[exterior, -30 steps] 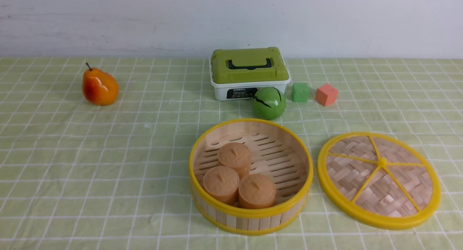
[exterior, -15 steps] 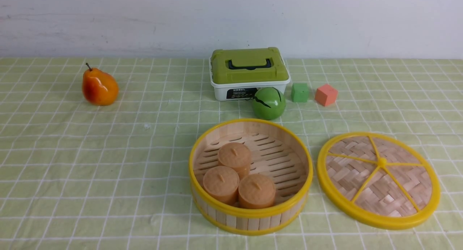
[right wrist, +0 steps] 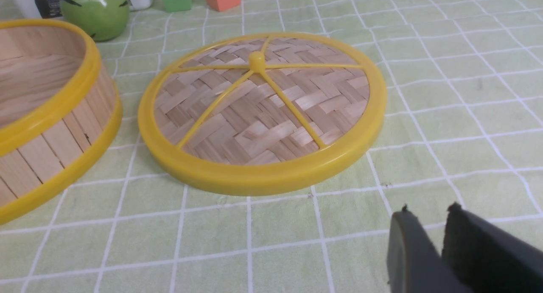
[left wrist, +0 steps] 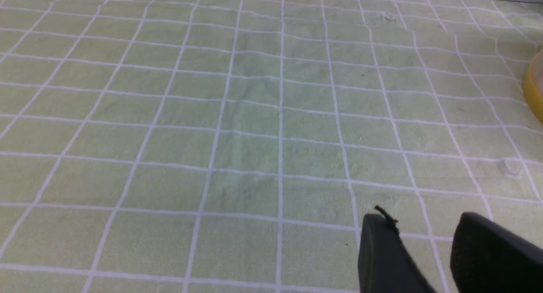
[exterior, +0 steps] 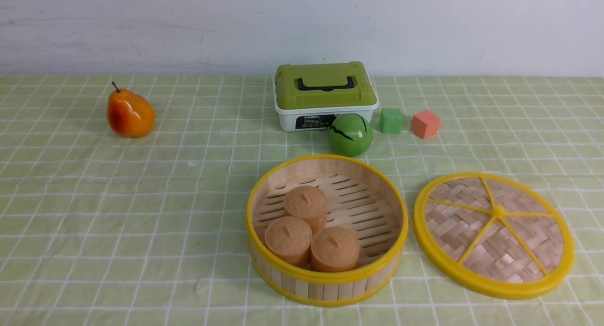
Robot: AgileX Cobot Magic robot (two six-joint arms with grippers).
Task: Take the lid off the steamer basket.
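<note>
**Lid off, lying to the right of the basket, right arm nearer**

Green checked tablecloth (exterior: 141, 213) under a plain white wall; neither arm showed in the front view. Lid (exterior: 494, 234) lay flat on the cloth, knob up, just beside the steamer basket (exterior: 264, 194) on the robot's right, with a narrow strip of cloth between the rims, so not touching. Basket stood open with three tan buns (exterior: 309, 229) on its slatted floor. By the layout I'd call the task done.

Right gripper (right wrist: 428, 214) hung low over bare cloth, near the lid's rim, fingers almost together with a thin gap and nothing between them. Lid (right wrist: 261, 110) sat straight ahead of it, basket (right wrist: 51, 110) beside the lid on the left.

Left gripper (left wrist: 424, 225) was over bare cloth too, fingers apart, empty; only a sliver of yellow rim showed at that view's edge. Being round, the lid has no long axis. Any further lid move belongs to the right arm.
</note>
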